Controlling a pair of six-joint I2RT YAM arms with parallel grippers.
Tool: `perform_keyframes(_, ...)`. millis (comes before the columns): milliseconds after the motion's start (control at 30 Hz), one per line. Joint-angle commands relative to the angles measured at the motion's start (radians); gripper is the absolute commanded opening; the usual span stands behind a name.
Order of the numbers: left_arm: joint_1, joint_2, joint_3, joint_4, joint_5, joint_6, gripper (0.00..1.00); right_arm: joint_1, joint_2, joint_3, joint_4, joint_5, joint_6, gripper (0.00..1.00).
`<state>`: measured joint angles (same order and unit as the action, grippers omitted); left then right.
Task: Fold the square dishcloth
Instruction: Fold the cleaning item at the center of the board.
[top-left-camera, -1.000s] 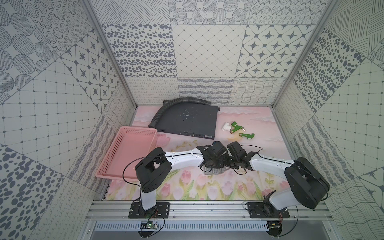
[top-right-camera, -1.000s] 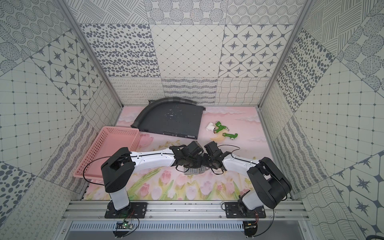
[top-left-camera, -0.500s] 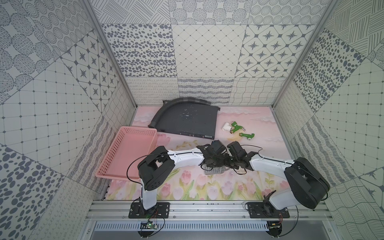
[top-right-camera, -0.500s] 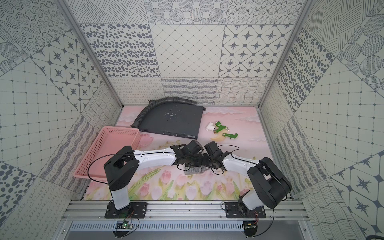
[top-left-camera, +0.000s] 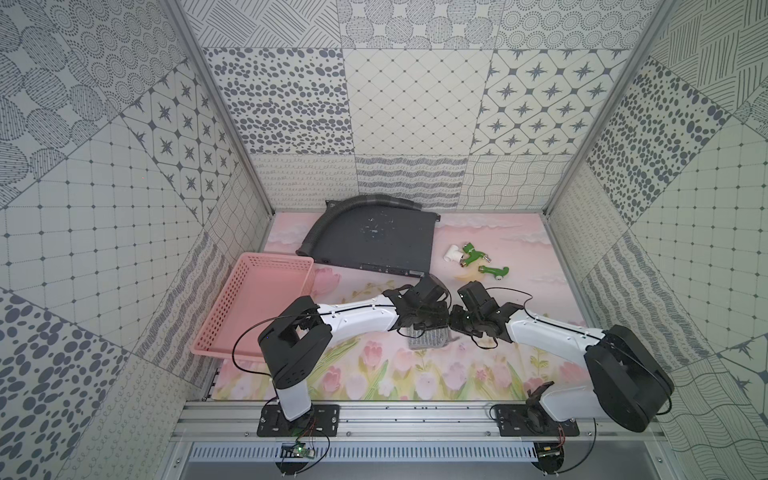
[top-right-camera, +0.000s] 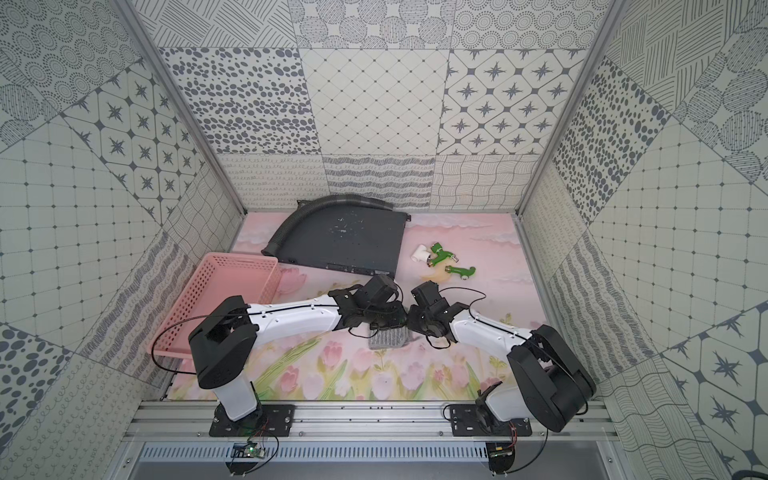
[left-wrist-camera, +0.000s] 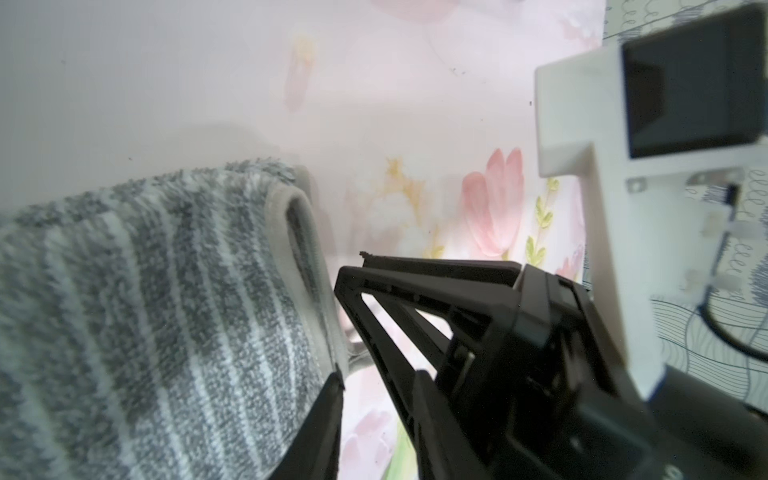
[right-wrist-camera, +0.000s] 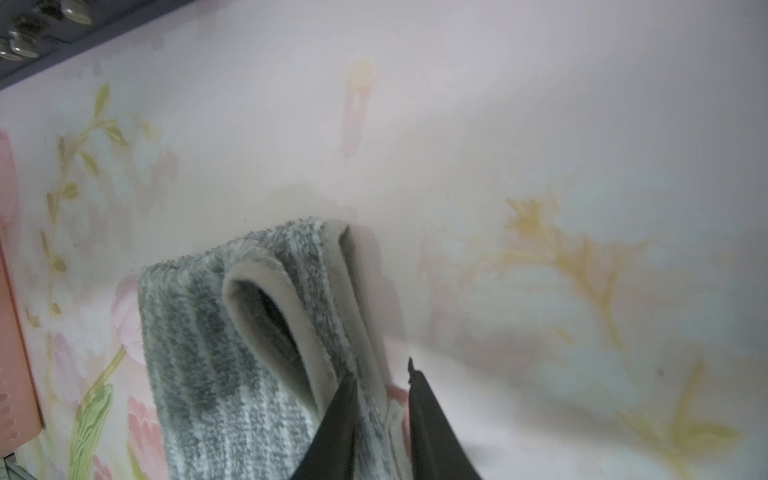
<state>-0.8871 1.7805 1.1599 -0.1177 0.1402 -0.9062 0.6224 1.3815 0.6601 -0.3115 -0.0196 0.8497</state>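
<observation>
Folded grey dishcloth lying on the flowery surface, right gripper slightly spread around one edge, left gripper open just above it, not touching.

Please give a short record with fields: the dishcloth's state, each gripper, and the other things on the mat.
dishcloth: grey striped, folded double, lying on the flowered mat
left gripper: just above the cloth; jaws open
right gripper: jaws slightly apart, cloth hem between
other things: pink basket, dark box, grey hose, green fittings
</observation>
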Motion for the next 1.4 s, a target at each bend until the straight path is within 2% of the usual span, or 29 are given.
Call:
perform_keyframes(0, 0.005, -0.063, -0.024, 0.127, 0.098, -0.026, 0.33, 0.002, -0.052, 0.044, -0.070, 0.082, -0.029, 0.26)
perform_keyframes(100, 0.006, -0.112, -0.052, 0.125, 0.078, -0.024, 0.33, 0.005, -0.098, 0.059, -0.122, 0.123, -0.044, 0.26)
perform_keyframes(267, 0.020, -0.194, -0.117, 0.069, -0.023, -0.010, 0.28, 0.037, -0.146, 0.081, -0.163, 0.142, -0.062, 0.21)
perform_keyframes(400, 0.034, -0.256, -0.175, 0.004, -0.118, 0.001, 0.25, 0.089, -0.127, 0.117, -0.182, 0.161, -0.072, 0.21)
perform_keyframes(533, 0.048, -0.299, -0.225, -0.026, -0.158, 0.000, 0.24, 0.127, -0.068, 0.159, -0.184, 0.158, -0.080, 0.21)
perform_keyframes(933, 0.062, -0.262, -0.260, -0.039, -0.149, -0.001, 0.23, 0.163, 0.087, 0.207, -0.180, 0.145, -0.062, 0.27)
perform_keyframes(1367, 0.062, -0.207, -0.274, -0.025, -0.128, -0.013, 0.22, 0.161, 0.117, 0.181, -0.141, 0.133, -0.048, 0.29)
